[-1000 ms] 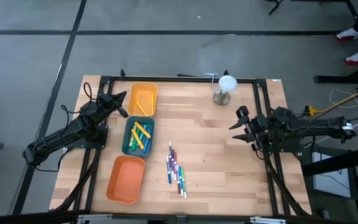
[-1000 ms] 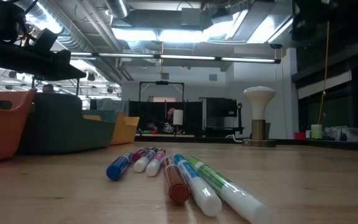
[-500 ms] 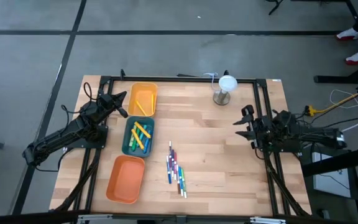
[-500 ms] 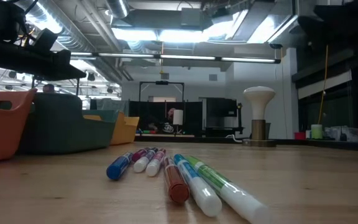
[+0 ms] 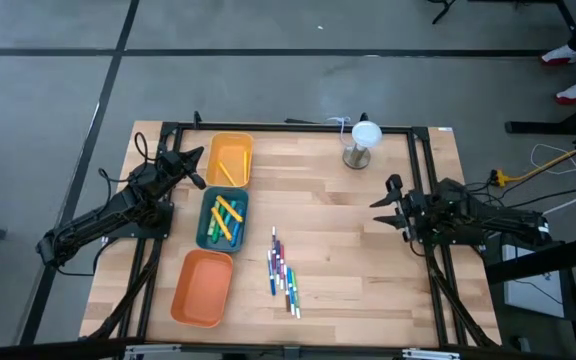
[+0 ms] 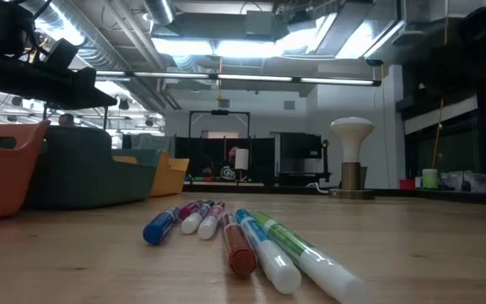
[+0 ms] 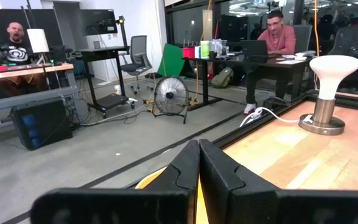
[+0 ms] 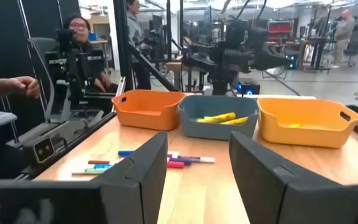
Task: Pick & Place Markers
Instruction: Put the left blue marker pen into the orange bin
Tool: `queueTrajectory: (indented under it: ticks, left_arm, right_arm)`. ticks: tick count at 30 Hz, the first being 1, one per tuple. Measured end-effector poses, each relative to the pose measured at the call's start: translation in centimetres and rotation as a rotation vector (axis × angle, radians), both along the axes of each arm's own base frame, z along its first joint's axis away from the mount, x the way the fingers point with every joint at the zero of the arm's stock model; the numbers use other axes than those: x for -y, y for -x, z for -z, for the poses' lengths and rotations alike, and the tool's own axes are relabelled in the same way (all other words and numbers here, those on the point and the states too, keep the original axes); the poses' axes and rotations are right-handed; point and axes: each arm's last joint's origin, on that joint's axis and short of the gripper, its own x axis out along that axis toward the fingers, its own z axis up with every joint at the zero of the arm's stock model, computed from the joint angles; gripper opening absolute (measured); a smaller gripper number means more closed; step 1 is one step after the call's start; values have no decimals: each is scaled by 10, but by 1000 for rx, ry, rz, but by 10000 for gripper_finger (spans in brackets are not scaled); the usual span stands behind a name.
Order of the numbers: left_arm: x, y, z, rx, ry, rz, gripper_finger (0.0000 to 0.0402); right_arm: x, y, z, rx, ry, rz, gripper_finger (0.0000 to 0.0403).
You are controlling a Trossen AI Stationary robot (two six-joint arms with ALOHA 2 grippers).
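Markers (image 5: 281, 269) lie loose in a short row on the bare wood near the middle of the desk (image 5: 348, 250), just beside the orange tray (image 5: 201, 288); the low view shows blue, purple, red, light blue and green ones side by side. More markers, yellow and apparently a few green, rest in the teal tray (image 5: 222, 218), and one or two yellow in the yellow tray (image 5: 228, 159), though the count is unclear from above. Left pincer (image 5: 190, 163) sits at the desk's left edge beside the yellow tray, fingers (image 7: 219, 171) pressed together, holding nothing. Right pincer (image 5: 389, 204) hangs at the right side, well apart from the markers, fingers (image 8: 263, 168) spread, empty. A lamp (image 5: 361, 143) stands at the far edge.
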Motion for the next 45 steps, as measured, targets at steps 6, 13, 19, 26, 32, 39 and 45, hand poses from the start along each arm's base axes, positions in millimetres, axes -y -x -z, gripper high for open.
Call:
queueTrajectory:
  ticks: [6, 13, 19, 26, 32, 39, 45]
  left_arm:
    - [0, 0, 0, 0, 0, 0, 7]
    - [0, 0, 0, 0, 0, 0, 10]
    - [0, 0, 0, 0, 0, 0, 7]
    - [0, 0, 0, 1, 0, -1, 6]
    - [0, 0, 0, 34, 24, 5, 10]
    - [3, -3, -4, 45, -9, 159, 11]
    - [6, -5, -9, 35, -32, 245, 31]
  right_arm:
    - [0, 0, 0, 4, 41, 7, 170]
    - [0, -2, 2, -16, 30, 7, 170]
    - [0, -1, 1, -26, -25, 4, 170]
    - [0, -1, 1, -21, 2, 6, 170]
    - [0, -1, 1, -20, 2, 6, 170]
    - [0, -1, 1, -20, 0, 6, 170]
    - [0, -1, 1, -20, 0, 6, 170]
